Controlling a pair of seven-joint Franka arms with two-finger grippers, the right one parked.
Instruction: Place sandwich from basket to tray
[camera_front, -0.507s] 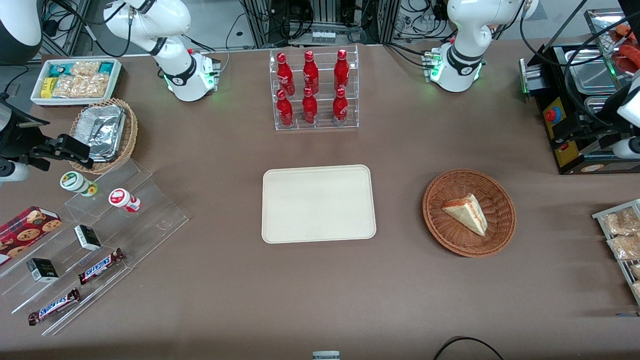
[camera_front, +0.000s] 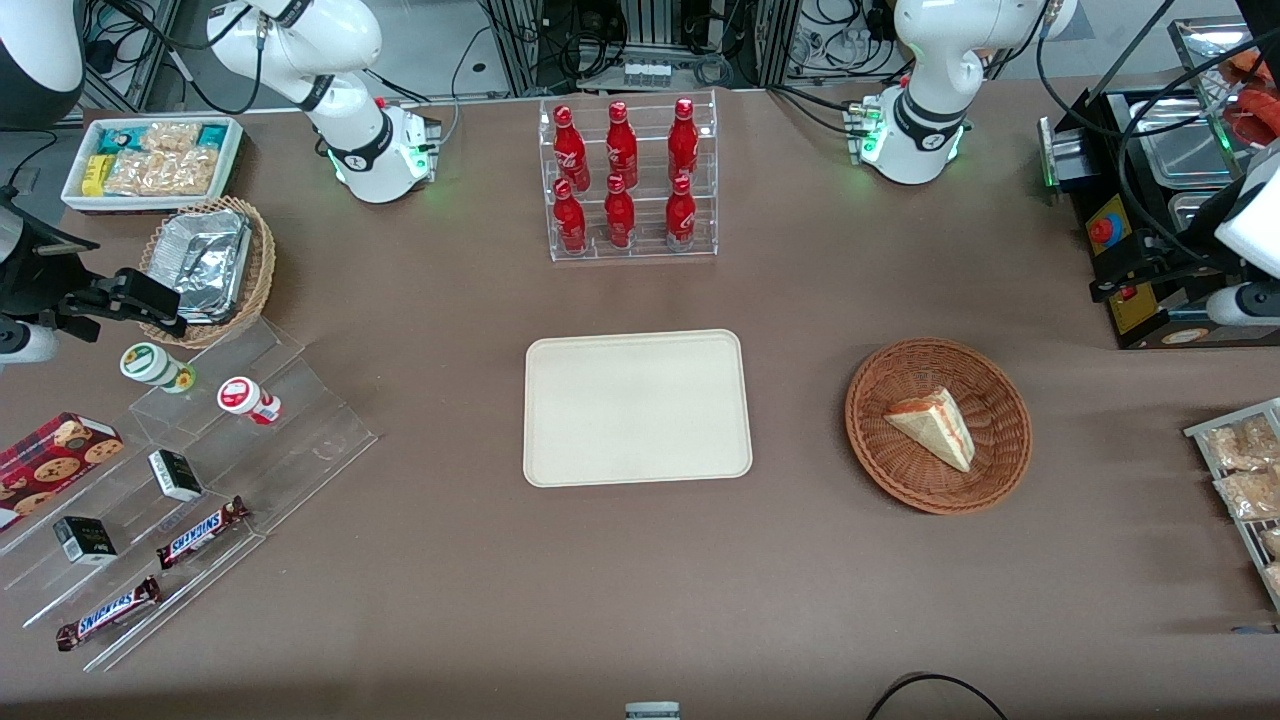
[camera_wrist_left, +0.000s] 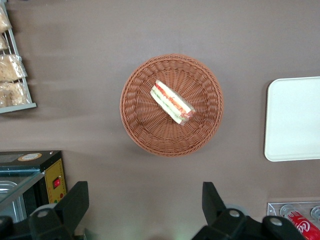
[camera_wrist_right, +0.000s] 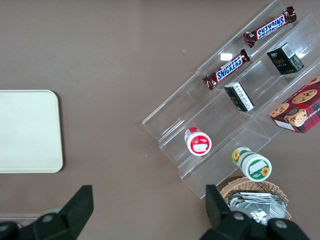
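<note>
Front view shows the left arm has shifted a little while its gripper (camera_wrist_left: 142, 207), fingers spread wide, waits high above the sandwich (camera_front: 932, 426) in the basket (camera_front: 938, 495), so the tray (camera_front: 637, 407) gets nothing yet.

The working arm is glossy white with black joint bands, green base lights, black cables and a black two-fingered claw (camera_wrist_left: 145, 212).
</note>
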